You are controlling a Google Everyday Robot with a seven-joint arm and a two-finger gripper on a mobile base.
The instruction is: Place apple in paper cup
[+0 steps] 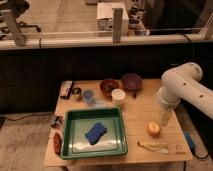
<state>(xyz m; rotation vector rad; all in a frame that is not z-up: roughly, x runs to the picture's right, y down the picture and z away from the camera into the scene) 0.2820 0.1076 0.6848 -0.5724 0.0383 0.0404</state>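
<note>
The apple [154, 129], small, round and yellow-orange with a reddish blush, lies on the wooden table [135, 112] at the right front. The cream-white paper cup [118, 96] stands upright near the table's back middle, well left of and behind the apple. My gripper [165, 118] hangs down from the white arm [175, 87] at the table's right side. It is well above and to the right of the apple, apart from it.
A green tray [70, 131] holding a blue sponge [96, 132] fills the left front. A brown bowl [109, 86], a purple bowl [131, 81] and a blue-grey cup [88, 96] stand along the back. A pale peel-like strip [154, 147] lies in front of the apple.
</note>
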